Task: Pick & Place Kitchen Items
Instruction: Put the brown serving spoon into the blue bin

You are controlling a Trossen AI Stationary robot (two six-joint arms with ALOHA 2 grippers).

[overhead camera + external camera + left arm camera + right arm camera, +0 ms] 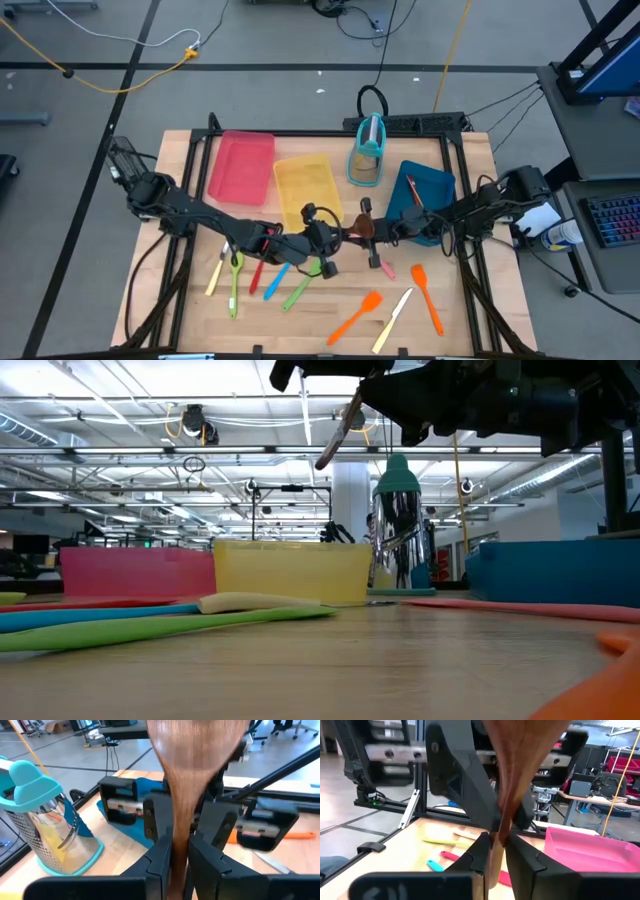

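We hold the brown wooden spoon (pixel 364 229) mid-air above the table's middle, left gripper (pixel 335 238) and right gripper (pixel 385 231) both pinching it (a handover); release right only once left holds firm.

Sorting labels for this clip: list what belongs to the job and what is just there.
Job: brown wooden spoon between both grippers, green spatula, blue spatula, orange spatula, cream-handled knife.
Just there: red tray, yellow tray, blue tray, teal-framed holder.
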